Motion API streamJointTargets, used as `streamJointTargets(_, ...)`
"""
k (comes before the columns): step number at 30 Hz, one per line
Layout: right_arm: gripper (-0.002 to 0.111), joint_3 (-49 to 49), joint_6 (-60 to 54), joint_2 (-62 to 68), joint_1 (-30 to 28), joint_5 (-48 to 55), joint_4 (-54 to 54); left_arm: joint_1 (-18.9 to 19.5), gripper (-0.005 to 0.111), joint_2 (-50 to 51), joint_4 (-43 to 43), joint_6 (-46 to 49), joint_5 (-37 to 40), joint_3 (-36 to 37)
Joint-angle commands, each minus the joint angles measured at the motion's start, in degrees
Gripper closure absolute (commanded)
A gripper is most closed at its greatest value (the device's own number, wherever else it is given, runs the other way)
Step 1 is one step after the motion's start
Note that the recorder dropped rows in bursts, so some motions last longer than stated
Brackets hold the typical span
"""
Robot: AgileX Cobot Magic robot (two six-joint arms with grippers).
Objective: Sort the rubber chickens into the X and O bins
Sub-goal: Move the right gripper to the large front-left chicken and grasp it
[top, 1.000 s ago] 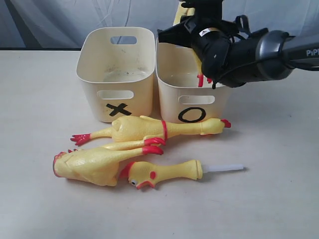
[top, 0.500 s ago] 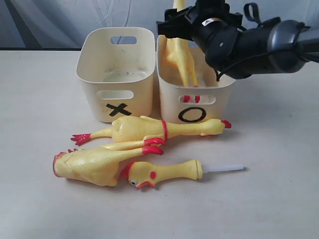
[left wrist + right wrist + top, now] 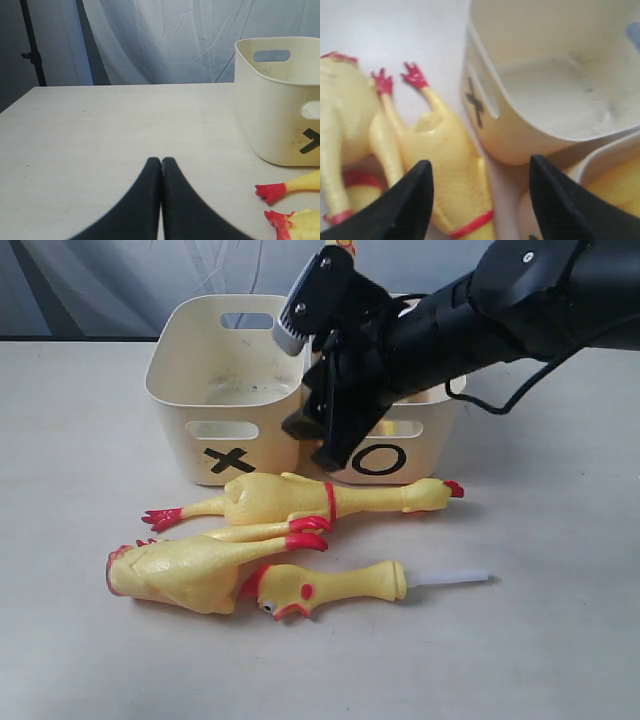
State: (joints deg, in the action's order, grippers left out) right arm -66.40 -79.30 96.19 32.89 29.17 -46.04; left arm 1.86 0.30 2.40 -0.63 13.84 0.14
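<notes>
Two long rubber chickens lie in front of the bins: one (image 3: 290, 502) right below them, the other (image 3: 190, 565) nearer the front. The short head-and-neck piece (image 3: 330, 588) with its white tube (image 3: 450, 577) lies beside the nearer one. Another chicken (image 3: 620, 185) rests inside the O bin (image 3: 425, 430); its tip (image 3: 337, 248) pokes up behind the arm. The X bin (image 3: 225, 390) holds nothing. My right gripper (image 3: 318, 445) hangs open and holding nothing in front of the gap between the bins, above the banded chicken (image 3: 450, 170). My left gripper (image 3: 161, 160) is shut, holding nothing, low over the bare table left of the X bin (image 3: 280, 100).
The right arm (image 3: 480, 310) crosses over the O bin and hides most of it. Red chicken feet (image 3: 272, 191) lie to the right of the left gripper. A pale curtain (image 3: 165, 40) hangs behind the table's far edge.
The right gripper has let the chicken drop into the O bin. It then swung down and left, in front of the two bins. The X bin shifted slightly left.
</notes>
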Motion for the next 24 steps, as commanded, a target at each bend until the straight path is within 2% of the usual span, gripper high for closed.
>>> streamJointTargets(1,0.048,0.26,-1.43,0.93,1.63,3.95,1.79,-0.20,0.107,-0.30,0.04,-0.23,-0.18,-0.14)
streamJointTargets(6,0.047,0.26,-2.43,3.38,7.16,2.11,2.20,-0.20,0.107,-0.30,0.04,-0.23,-0.18,-0.14)
streamJointTargets(15,0.043,0.26,-4.67,7.99,20.14,-7.51,10.40,-0.20,0.107,-0.30,0.04,-0.23,-0.18,-0.14)
streamJointTargets(20,0.043,0.26,-4.67,10.16,23.75,-11.77,11.45,-0.20,0.107,-0.30,0.04,-0.23,-0.18,-0.14)
streamJointTargets(24,0.043,0.26,-4.55,12.55,24.33,-12.28,11.58,-0.20,0.107,-0.30,0.04,-0.23,-0.18,-0.14)
